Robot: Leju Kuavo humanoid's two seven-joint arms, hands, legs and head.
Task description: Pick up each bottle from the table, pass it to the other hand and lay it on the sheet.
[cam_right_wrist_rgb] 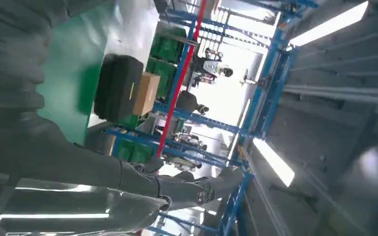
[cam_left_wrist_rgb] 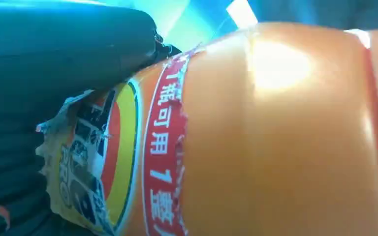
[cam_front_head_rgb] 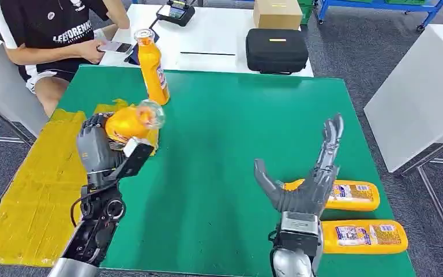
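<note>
Up close, left wrist view reveals the held bottle (cam_left_wrist_rgb: 275, 147)'s torn label (cam_left_wrist_rgb: 98, 162).

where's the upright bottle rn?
Head view: the upright bottle stands at the green mat's far edge, left of centre, just beyond the left hand and the bottle it holds.

held bottle (cam_left_wrist_rgb: 275, 137) cut off by frame, label partly torn
</note>
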